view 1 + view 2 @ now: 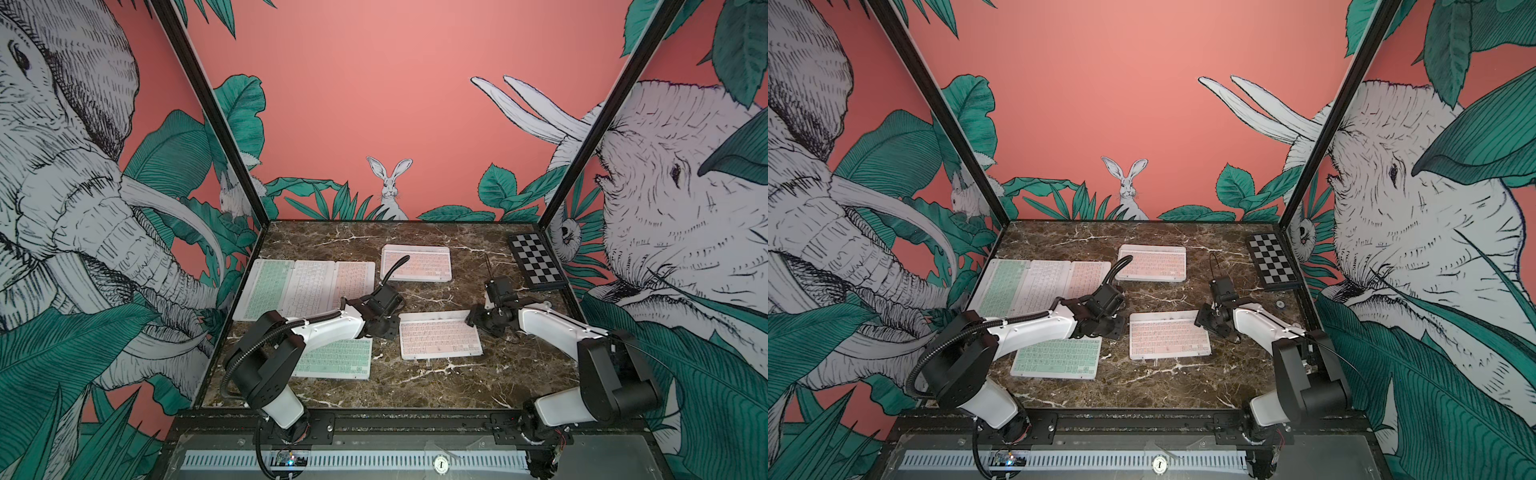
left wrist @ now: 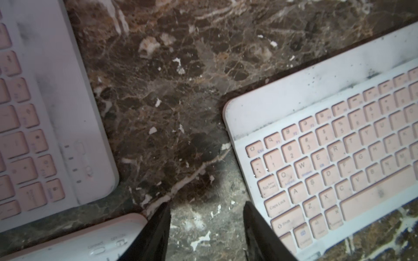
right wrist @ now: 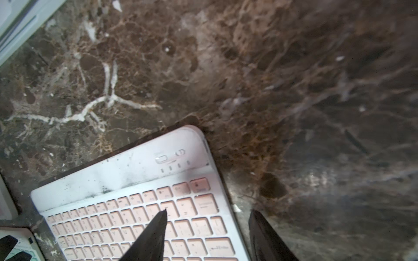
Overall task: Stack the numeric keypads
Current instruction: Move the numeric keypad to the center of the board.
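Hovering low with its two black fingers (image 2: 158,235) apart, the left end effector (image 2: 207,210) frames only bare counter (image 2: 181,90), just off the left short side of the central pink keypad (image 2: 339,158). The right end effector (image 3: 209,211) is spread too and clamps nothing. One finger (image 3: 153,232) is over the pink keys at that keypad's right end, and its partner is over the counter beyond the short side. Whether either touches, I cannot tell.

In both top views the central pink keypad (image 1: 440,334) lies flat around the middle of the counter, a little toward the near edge, between the two arms. A mint keypad (image 1: 336,358) lies to its left, closer to the near edge, partly under the left arm. Along the left edge sits a row of three keypads (image 1: 309,286), mint, white and pink, side by side with their edges meeting. A far pink keypad (image 1: 415,262) lies apart toward the far edge. A checkered board (image 1: 536,259) occupies the far right corner.
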`<state>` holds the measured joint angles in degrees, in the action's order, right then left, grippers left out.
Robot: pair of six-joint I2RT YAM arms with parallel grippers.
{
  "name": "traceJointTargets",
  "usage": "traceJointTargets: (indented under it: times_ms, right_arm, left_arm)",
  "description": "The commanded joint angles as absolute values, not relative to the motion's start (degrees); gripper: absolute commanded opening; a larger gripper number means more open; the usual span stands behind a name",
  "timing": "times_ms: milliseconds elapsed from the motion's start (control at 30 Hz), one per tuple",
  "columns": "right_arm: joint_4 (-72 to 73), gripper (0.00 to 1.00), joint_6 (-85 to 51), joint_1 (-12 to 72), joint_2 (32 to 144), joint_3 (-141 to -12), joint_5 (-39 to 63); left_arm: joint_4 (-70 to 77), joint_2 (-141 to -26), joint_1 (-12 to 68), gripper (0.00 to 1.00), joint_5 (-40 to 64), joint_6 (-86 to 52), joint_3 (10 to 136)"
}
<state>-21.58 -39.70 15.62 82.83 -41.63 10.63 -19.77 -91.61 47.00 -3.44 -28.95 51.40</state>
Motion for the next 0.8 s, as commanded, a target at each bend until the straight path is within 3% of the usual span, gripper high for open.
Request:
traceJointTargets:
  times_ms: [0,467,767]
  right_arm:
    - [-23.8,0.58,-37.2,15.7,81.8,-40.2,9.7]
    - [-22.6,0.58,-45.5,23.5,74.6,-32.8,9.8]
    - [-19.2,0.58,-45.4,26.3,79.0,-35.9,10.1]
  left_arm:
    - [-18.5,-90.3,47.7,0.54,-2.5,-30.5,50.5]
    - [-19.2,-91.0,48.3,0.54,-2.9,-29.2,50.7]
    - [-19.6,-92.4,48.3,0.54,-3.2,-27.9,52.4]
